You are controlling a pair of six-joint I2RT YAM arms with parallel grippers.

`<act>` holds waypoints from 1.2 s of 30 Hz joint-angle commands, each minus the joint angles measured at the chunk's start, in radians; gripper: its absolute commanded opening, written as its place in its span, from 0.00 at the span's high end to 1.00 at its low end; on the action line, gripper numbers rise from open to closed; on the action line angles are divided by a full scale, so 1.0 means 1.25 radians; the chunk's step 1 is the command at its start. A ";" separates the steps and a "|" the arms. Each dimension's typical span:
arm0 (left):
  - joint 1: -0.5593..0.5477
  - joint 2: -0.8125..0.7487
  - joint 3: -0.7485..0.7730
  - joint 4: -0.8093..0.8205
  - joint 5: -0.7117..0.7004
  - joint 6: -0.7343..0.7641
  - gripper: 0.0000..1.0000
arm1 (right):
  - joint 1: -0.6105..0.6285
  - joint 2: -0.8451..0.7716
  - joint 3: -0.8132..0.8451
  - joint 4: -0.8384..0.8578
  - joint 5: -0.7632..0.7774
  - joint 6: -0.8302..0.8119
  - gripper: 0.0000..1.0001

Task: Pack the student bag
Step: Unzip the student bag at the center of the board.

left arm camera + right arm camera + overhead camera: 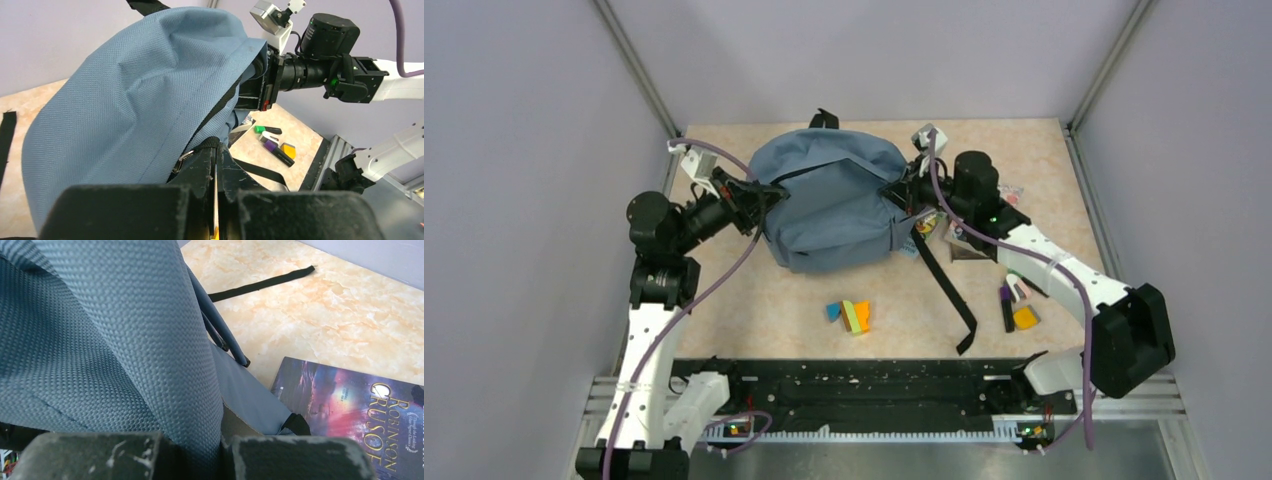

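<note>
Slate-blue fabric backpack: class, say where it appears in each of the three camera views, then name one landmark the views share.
Top external: the slate-blue fabric backpack lies centre, on the far half of the marbled beige tabletop.
Left wrist: the backpack fills the left and middle, from the top edge down.
Right wrist: the backpack fills the left half, close up.
Shared landmark: the tabletop, seen in all three.

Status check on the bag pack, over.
Both shut: left pincer on left edge of student bag, right pincer on right edge. Bag stretched between them. Robinson Crusoe book, markers, colored blocks outside it on the table; black strap trailing.
</note>
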 commanded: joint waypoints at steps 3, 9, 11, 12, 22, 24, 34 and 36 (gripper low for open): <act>-0.011 -0.005 0.004 0.081 0.034 -0.015 1.00 | 0.009 0.008 0.035 -0.044 0.088 -0.023 0.81; -0.011 -0.044 -0.019 0.016 0.026 0.055 1.00 | 0.010 -0.071 0.005 -0.074 0.177 -0.072 0.36; -0.011 -0.046 -0.020 0.014 0.026 0.049 1.00 | 0.009 -0.106 -0.010 -0.085 0.205 -0.097 0.24; -0.012 -0.044 -0.019 0.012 0.026 0.044 1.00 | 0.010 -0.125 -0.020 -0.090 0.219 -0.113 0.22; -0.012 -0.043 -0.016 -0.011 0.068 0.028 1.00 | 0.009 -0.304 -0.081 -0.128 0.315 -0.216 0.14; -0.012 -0.047 -0.018 -0.011 0.076 0.031 1.00 | 0.009 -0.346 -0.120 -0.057 0.201 -0.223 0.14; -0.017 -0.076 -0.021 -0.058 0.131 0.067 1.00 | 0.116 -0.381 -0.214 0.235 -0.047 -0.282 0.15; -0.017 -0.070 -0.013 -0.094 0.145 0.084 1.00 | 0.169 -0.367 -0.213 0.257 -0.044 -0.321 0.15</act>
